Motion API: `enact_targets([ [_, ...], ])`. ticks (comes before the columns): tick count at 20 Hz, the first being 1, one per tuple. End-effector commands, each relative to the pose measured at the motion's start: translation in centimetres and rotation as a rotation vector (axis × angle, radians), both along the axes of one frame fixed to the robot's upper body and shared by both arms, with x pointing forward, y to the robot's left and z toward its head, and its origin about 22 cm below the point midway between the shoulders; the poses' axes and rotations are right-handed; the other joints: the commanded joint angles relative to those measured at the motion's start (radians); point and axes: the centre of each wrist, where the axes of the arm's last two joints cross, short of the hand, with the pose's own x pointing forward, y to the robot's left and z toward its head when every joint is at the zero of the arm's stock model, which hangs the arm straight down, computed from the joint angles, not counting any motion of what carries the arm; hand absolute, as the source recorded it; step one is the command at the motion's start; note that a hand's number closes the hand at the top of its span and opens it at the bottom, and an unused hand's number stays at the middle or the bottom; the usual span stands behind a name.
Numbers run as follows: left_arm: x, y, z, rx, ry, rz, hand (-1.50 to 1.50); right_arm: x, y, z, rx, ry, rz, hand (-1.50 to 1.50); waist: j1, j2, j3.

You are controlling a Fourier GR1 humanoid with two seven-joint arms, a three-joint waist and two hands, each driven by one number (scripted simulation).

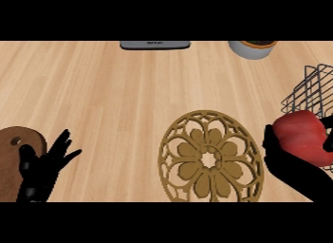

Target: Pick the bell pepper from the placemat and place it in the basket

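At the far left the left hand rests with its fingers spread and pointing up, holding nothing. Just behind it, touching its outer side in this view, lies a brown cutting board on the table.

Between the two hands lies the round golden placemat, an openwork flower pattern, and nothing is on it now.

Then comes the right hand, just beside the right edge of the placemat. Its fingers and thumb are curled around the red bell pepper, which is lifted off the mat and sits in the hand. The wire basket stands directly beyond the hand, a little to its outer side; its near rim looks very close to the pepper.

To do this step well, I think the hand should raise the pepper above the rim first, then move it forward over the middle of the basket, and only there let the fingers open. A low path could catch the wire.
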Motion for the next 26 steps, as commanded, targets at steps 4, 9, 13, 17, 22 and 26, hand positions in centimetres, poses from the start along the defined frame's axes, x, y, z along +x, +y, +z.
enact_targets([
  [4, -1.6, -0.4, -2.8, -0.003, 0.100, -0.010, 0.00, 0.3, -2.5, 4.7, 0.063, 0.035, -0.115, 1.50, 0.006, 0.008, -0.009],
  [9, -0.6, -1.1, -1.5, -0.007, 0.095, 0.001, 0.00, 2.0, -6.7, 5.6, 0.046, 0.062, -0.132, 1.50, 0.000, 0.008, -0.007],
  [13, -0.2, -0.4, -1.4, -0.001, 0.101, 0.009, 0.00, 4.0, -10.4, 6.7, 0.027, 0.076, -0.162, 1.50, 0.001, 0.010, -0.007],
  [17, -1.5, 0.7, -2.0, 0.007, 0.085, -0.004, 0.00, 6.0, -13.2, 5.7, 0.029, 0.100, -0.146, 1.50, 0.015, 0.012, -0.008],
  [22, 0.1, -0.7, -1.6, 0.007, 0.077, -0.018, 0.00, 7.1, -16.7, 3.4, 0.108, 0.092, -0.154, 1.50, 0.012, 0.014, -0.007],
  [26, -2.8, -1.6, -3.3, -0.019, 0.113, -0.006, 0.00, 7.6, -17.0, 0.2, 0.273, 0.048, -0.164, 1.50, 0.021, 0.014, -0.006],
])
